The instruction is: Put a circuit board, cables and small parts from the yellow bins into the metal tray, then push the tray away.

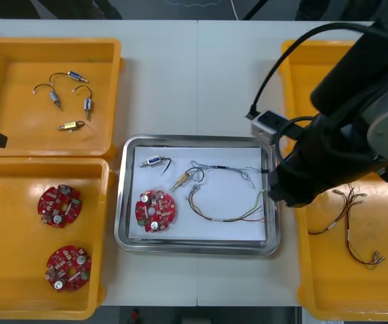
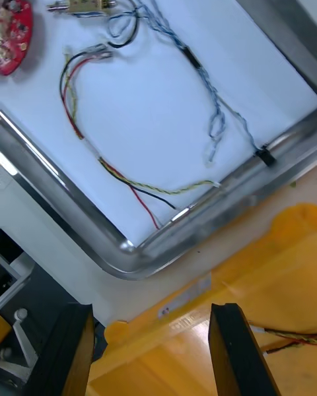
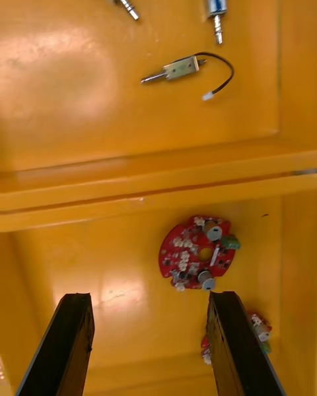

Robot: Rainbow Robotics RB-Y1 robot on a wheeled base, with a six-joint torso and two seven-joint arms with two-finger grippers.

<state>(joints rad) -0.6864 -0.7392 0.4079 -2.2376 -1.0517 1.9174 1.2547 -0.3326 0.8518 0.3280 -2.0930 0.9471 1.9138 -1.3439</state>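
Your right gripper (image 2: 150,310) hangs with its fingers spread and nothing between them, above the edge of the near right-hand yellow plastic bin (image 1: 328,290). The shiny metal tray with its white inside (image 1: 197,247) lies just beyond the fingertips, its rim just short of that bin.

In the tray, well beyond the gripper, you have one round red circuit board (image 1: 155,210). Nearer the fingers lie the twisted blue and white cable (image 2: 205,82) and the red and yellow cable (image 2: 72,115). A silver small metal part (image 1: 152,162) and a brass-coloured small metal part (image 1: 180,181) lie past them. By that count, the loading looks finished: board, cables and parts are all inside.

What is left, as I judge it, is the push. The tray sits mid-worktop (image 1: 194,81) between the bins, not yet moved away.

Your left gripper (image 3: 148,297) waits over the left-hand yellow bins, fingers spread and empty, with a spare red board (image 3: 197,253) just beyond its fingertips.
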